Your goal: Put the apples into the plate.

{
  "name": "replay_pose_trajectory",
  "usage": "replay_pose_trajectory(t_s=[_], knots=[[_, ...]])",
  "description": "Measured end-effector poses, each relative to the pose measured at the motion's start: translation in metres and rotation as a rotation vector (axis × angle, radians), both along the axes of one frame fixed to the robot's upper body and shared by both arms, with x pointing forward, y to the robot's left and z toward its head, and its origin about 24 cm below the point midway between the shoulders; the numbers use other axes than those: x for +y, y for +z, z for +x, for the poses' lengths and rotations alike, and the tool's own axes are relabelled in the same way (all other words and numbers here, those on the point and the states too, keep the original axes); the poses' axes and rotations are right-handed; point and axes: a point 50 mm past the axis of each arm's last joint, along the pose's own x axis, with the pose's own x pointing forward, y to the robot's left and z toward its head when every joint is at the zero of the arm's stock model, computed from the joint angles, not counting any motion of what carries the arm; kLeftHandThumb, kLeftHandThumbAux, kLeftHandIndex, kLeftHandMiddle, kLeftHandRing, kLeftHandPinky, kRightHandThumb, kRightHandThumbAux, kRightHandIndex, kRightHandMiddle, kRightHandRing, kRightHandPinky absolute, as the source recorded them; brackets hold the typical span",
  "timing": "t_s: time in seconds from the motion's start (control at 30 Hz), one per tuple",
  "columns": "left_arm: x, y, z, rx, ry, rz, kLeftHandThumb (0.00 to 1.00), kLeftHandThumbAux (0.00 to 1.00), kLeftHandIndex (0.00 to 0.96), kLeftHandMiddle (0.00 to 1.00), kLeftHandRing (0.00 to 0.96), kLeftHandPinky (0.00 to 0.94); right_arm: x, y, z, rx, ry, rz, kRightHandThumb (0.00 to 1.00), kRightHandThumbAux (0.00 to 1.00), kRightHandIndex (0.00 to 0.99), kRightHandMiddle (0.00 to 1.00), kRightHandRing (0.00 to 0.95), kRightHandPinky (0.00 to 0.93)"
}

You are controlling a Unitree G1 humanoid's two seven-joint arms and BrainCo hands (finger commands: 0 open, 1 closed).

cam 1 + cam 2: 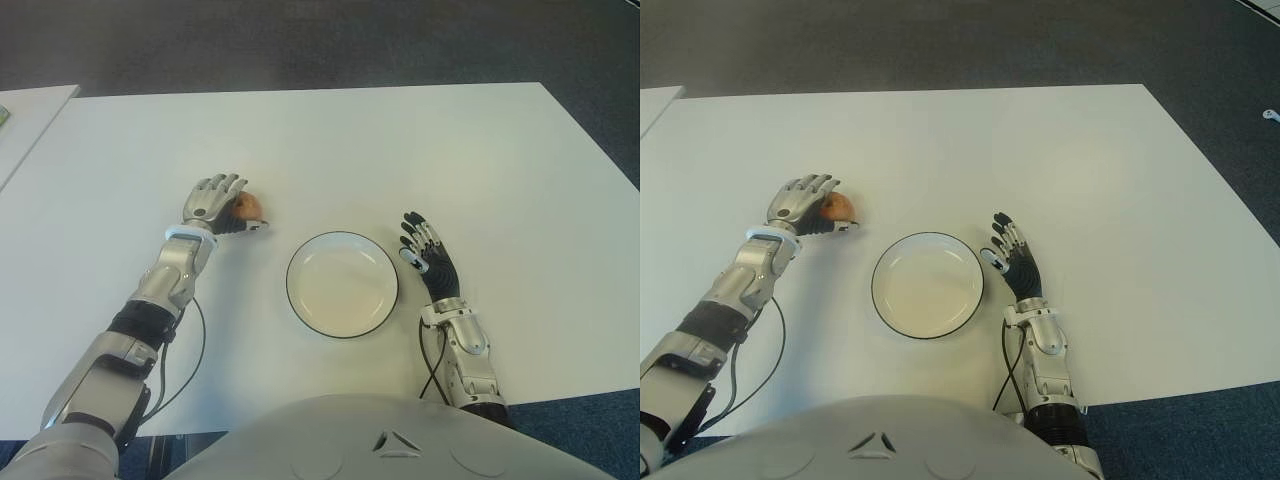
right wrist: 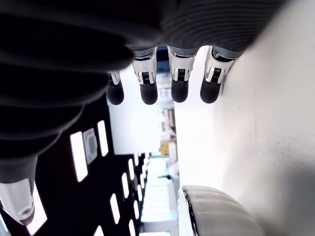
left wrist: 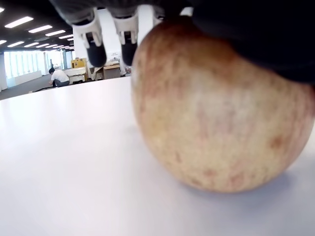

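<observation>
One reddish-yellow apple [image 1: 249,206] stands on the white table [image 1: 330,140], left of the white plate [image 1: 342,284] with its dark rim. My left hand [image 1: 222,205] is open beside the apple, palm facing its side. In the left wrist view the apple [image 3: 216,108] sits on the table and the fingertips [image 3: 127,44] hang beyond it without pressing on it. The thumb [image 1: 254,228] lies on the apple's near side. The plate holds nothing. My right hand [image 1: 425,250] shows just right of the plate, fingers straight and holding nothing.
A second white table edge [image 1: 30,110] shows at the far left. Dark carpet [image 1: 300,40] lies beyond the table's far edge. A black cable [image 1: 195,350] runs beside my left forearm. Bare table surface stretches behind the plate and to the right.
</observation>
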Motion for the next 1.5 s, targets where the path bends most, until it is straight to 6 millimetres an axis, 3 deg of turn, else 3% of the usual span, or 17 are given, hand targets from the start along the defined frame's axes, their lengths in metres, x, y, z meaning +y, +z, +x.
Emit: replay_pose_trajectory(t_s=[0.53,1.0,1.07,1.2,1.27,1.37,1.5], knots=[[-0.003,-0.003,0.0,0.007,0.004,-0.018,0.314,0.255,0.0,0.0,0.0,0.0,-0.002,0.0,0.0,0.005,0.01,-0.001,0.113,0.642,0.0,0.01,0.0,0.0],[-0.008,-0.01,-0.001,0.029,0.021,-0.039,0.347,0.304,0.02,0.004,0.001,0.024,-0.003,0.001,0.0,0.003,0.012,0.007,0.108,0.633,0.0,0.012,0.0,0.0],[-0.009,-0.01,-0.001,0.031,0.024,-0.049,0.415,0.347,0.145,0.114,0.091,0.118,-0.004,0.001,0.0,0.003,0.013,0.008,0.113,0.634,0.0,0.01,0.0,0.0],[-0.009,-0.011,0.0,0.032,0.021,-0.07,0.504,0.403,0.264,0.257,0.211,0.237,-0.005,0.001,0.0,0.003,0.012,0.008,0.117,0.633,0.0,0.008,0.0,0.0],[-0.008,-0.012,0.002,0.035,0.018,-0.073,0.554,0.449,0.336,0.371,0.321,0.325,-0.005,0.001,0.0,0.003,0.01,0.006,0.118,0.632,0.0,0.008,0.0,0.0],[-0.008,-0.013,0.008,0.047,0.007,-0.062,0.663,0.61,0.399,0.477,0.422,0.41,-0.006,0.001,0.0,0.005,0.009,0.006,0.116,0.635,0.0,0.008,0.0,0.0],[-0.008,-0.015,0.014,0.069,-0.003,-0.033,0.71,0.666,0.429,0.586,0.551,0.54,-0.006,0.001,-0.001,0.007,0.009,0.006,0.114,0.642,0.0,0.007,0.0,0.0]])
